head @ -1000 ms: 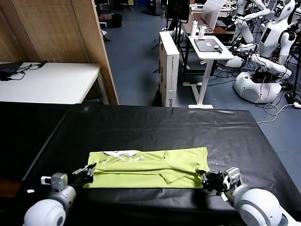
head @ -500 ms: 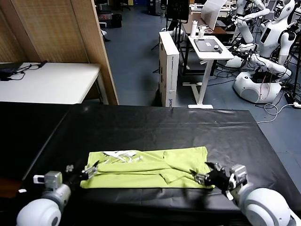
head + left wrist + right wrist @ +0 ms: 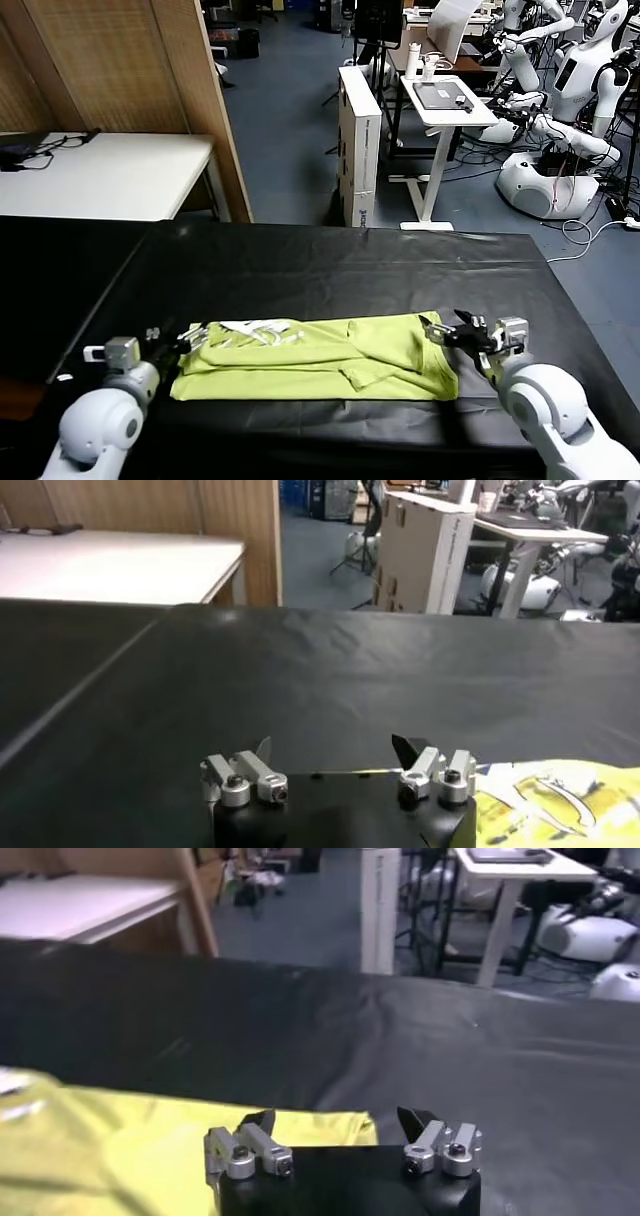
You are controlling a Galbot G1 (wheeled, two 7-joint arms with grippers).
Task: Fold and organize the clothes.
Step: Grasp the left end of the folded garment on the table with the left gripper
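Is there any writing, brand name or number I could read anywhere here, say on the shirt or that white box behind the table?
None can be read.
White label and markings on the lime yellow-green cotton T-shirt: too blurred to read.
Small dark marks on the tall white box beyond the black table: too small to read.

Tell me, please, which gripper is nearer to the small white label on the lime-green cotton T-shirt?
Left. The left gripper sits open at the T-shirt's left edge, close beside the white label. The right gripper is open at the opposite, right end, much farther from it.
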